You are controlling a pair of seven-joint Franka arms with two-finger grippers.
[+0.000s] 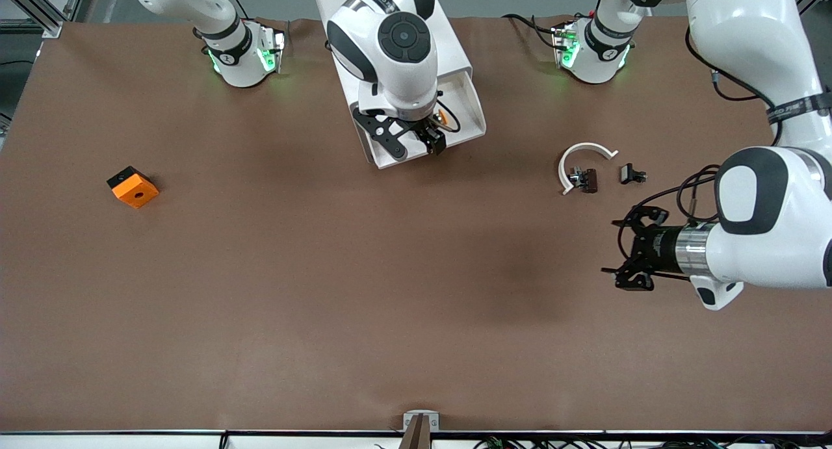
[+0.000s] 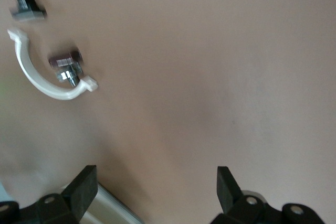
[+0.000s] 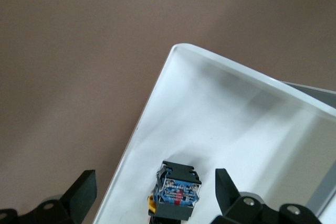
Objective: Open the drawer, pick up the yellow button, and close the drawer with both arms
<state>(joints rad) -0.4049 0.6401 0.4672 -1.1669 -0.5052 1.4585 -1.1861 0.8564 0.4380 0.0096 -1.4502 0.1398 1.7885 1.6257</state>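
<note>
Left gripper (image 1: 617, 251): the black two-finger pincer of the left white arm hangs over bare brown table toward the left arm's end. Its fingers (image 2: 84, 184) stand wide apart with nothing between them. This arm is moving.

White arc and clips: a thin white plastic arc (image 1: 583, 156) lies with a small dark clip (image 1: 585, 179) touching its inner side, and a second black clip (image 1: 631, 173) sits just beside them. All are farther from the front camera than the spot under the left gripper. None of these is the task's thing.

Orange block: an orange square block with a hole (image 1: 133, 188) lies toward the right arm's end, well apart from everything else. It is not the target either.

Drawer: the shallow white plastic tray drawer (image 1: 471, 108) stands pulled out of the boxy white cabinet (image 1: 448, 36).

Button: the tiny push-button with an orange-yellow cap on a black-blue body (image 3: 177, 192) lies inside the drawer, near a side wall. Only a sliver of its cap shows in the front view.

Right gripper (image 1: 416, 140): the right arm's black pincer hangs over the open drawer, fingers (image 3: 81, 190) spread wide and empty.

Key relation: the button sits straight below and between the right gripper's fingers, so the right arm is by far the nearer. My judgement is that a short descent and a squeeze would take it, minding the drawer wall close by.
</note>
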